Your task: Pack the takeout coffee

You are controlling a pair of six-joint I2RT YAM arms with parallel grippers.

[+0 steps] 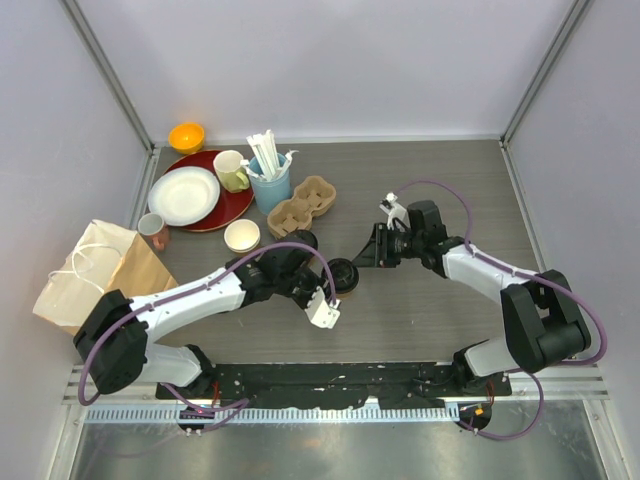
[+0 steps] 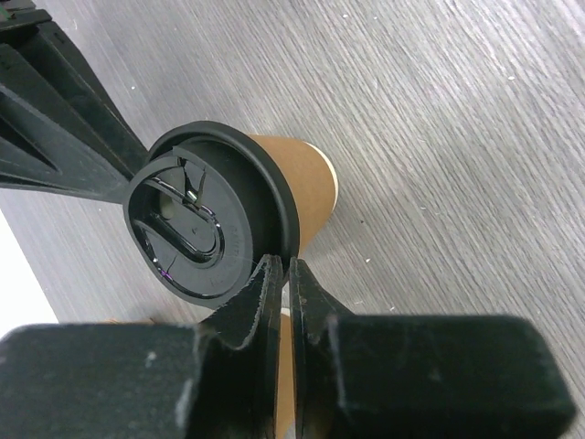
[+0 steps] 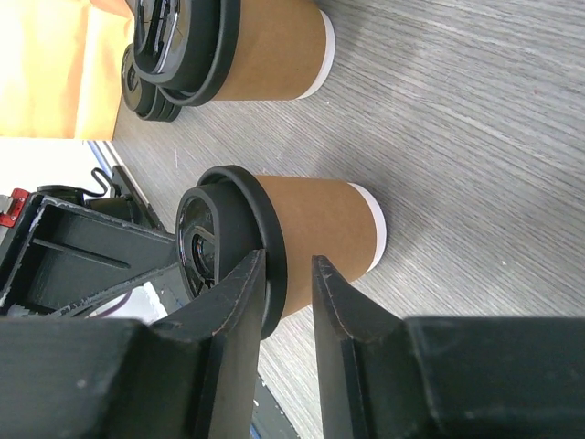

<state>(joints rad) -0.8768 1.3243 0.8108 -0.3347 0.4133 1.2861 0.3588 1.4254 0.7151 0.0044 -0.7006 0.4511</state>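
**Q:** Which step of the task is shown, and where is the work?

**A:** This looks like the approach to a grasp. One takeout coffee cup point(image 1: 343, 276) stands upright with its lid on near the middle of the table point(image 1: 440, 180). It has not yet been packed. A second lidded cup point(image 3: 265, 46) stands just beside it at about 10 o'clock. The cardboard carrier point(image 1: 303, 205) lies at 11 o'clock from the first cup. Neither carrier pocket appears to hold a cup. The paper bag point(image 1: 95, 270) sits well apart at 9 o'clock.

**Q:** How are the arms posed?

**A:** The left arm reaches from 8 o'clock across the table. The left gripper point(image 2: 283, 267) is level with the lid's rim, with its jaws drawn almost together and only a thin slit between them. The pictures do not show whether they nip the rim. The right arm comes in from 3 o'clock with its wrist low. The right gripper point(image 3: 288, 270) is at the same lid, with its jaws narrowly parted. They hold nothing that can be made out.

**Q:** What does the next move call for?

**A:** Probably one gripper must spread its jaws wide enough to span the cup's wall. It must then close below the lid, and the other gripper must clear away. The cup must stay upright on the way to a pocket at 11 o'clock, because a pinch at the rim could lift the lid off.
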